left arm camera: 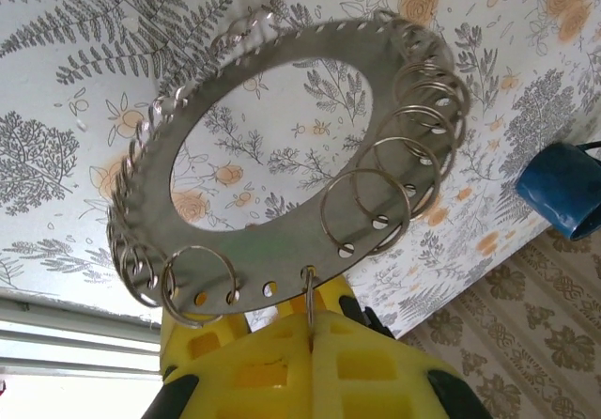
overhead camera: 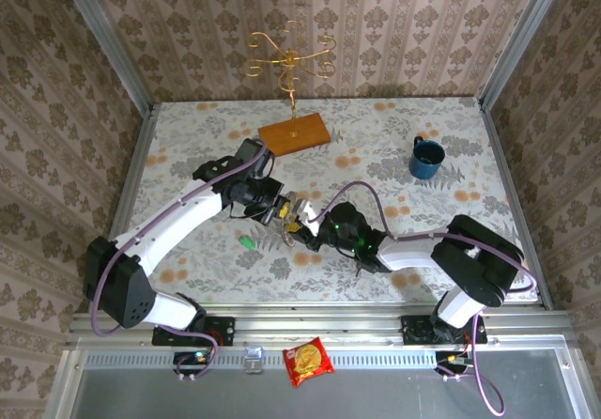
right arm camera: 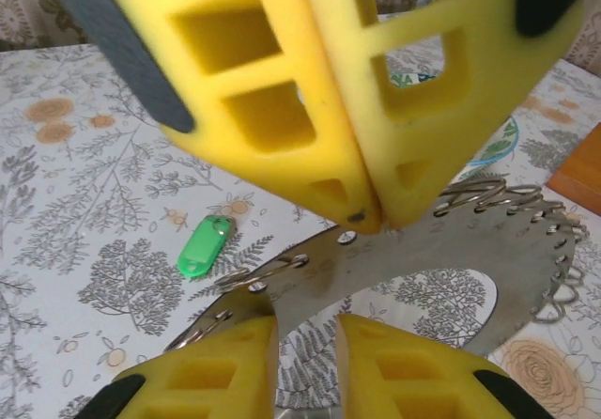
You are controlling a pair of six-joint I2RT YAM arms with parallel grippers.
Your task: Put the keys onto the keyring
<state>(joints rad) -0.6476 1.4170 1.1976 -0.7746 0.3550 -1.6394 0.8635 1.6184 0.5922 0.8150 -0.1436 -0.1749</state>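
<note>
The keyring, a large flat grey ring hung with small split rings, is held up off the table. My left gripper is shut on one small split ring at its rim. From above, the keyring sits between my left gripper and my right gripper. My right gripper stands slightly open at the keyring's plate, with part of the plate showing in the gap. The left gripper pinches the rim from above. A green-headed key lies flat on the table, left of both grippers.
A blue mug stands at the back right, also in the left wrist view. A wooden block carrying a gold wire stand sits at the back centre. A red snack packet lies on the near rail.
</note>
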